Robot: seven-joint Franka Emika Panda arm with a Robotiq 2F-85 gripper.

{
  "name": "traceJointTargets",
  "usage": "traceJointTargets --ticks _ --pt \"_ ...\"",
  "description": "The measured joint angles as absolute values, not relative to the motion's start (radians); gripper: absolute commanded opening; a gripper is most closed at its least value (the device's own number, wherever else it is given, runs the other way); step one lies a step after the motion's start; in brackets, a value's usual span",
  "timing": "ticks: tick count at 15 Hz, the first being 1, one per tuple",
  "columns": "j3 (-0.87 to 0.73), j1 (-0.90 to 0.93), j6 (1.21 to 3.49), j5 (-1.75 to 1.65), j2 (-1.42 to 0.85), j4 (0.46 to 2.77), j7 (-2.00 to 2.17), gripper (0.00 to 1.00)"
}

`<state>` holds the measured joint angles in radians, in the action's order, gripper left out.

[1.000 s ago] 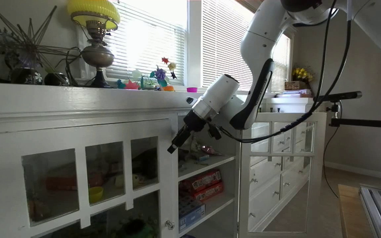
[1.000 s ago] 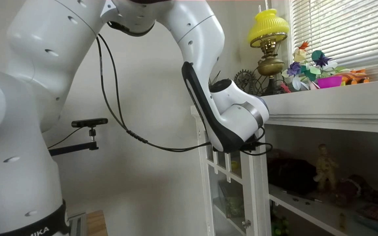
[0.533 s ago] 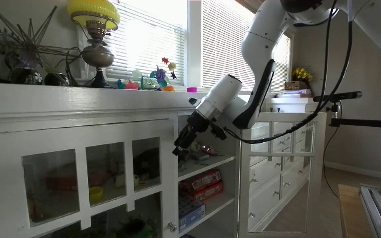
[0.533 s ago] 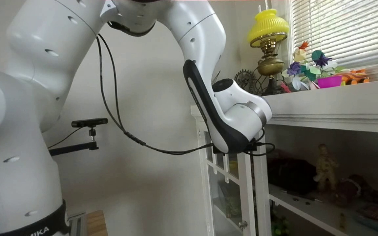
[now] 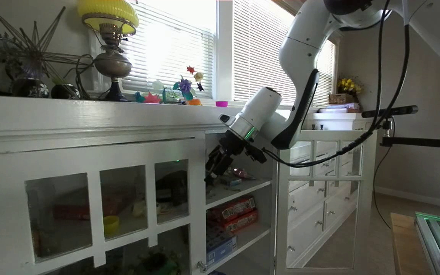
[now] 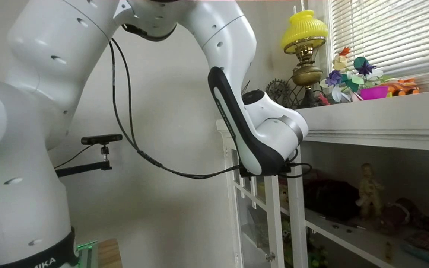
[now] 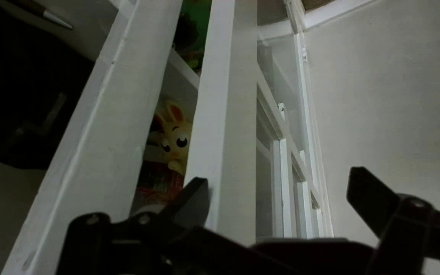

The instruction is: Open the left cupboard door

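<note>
The left cupboard door [image 5: 150,206] is white with glass panes in three columns. It stands partly open in both exterior views; its stile [image 6: 275,219] is apart from the cupboard's post, and its knob [image 5: 201,266] is low on the free edge. In the wrist view, the door's free edge [image 7: 239,126] rises between my open fingers. My gripper [image 7: 277,179] has its left finger over the door edge on the gap side and its right finger out before the wall. Whether the left finger touches the door cannot be told. In an exterior view my gripper [image 5: 210,170] is beside the door's upper free edge.
The cupboard post [image 7: 128,114] stands close left of the door. A bunny toy [image 7: 176,141] shows in the gap. Shelves hold red boxes [image 5: 239,210]. Another glass door [image 5: 283,214] stands open. A lamp [image 5: 113,65] and paper flowers [image 5: 185,86] stand on the ledge above.
The door has swung further open and the gap at the post is wider. My gripper has moved slightly right in an exterior view, and a green light is on.
</note>
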<state>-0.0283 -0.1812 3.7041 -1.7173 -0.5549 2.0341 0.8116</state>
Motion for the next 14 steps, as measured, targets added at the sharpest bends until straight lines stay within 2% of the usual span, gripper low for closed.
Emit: traceJointTargets --ticks 14 --pt "-0.022 -0.179 3.736 -1.755 -0.492 2.192 0.616 1.00"
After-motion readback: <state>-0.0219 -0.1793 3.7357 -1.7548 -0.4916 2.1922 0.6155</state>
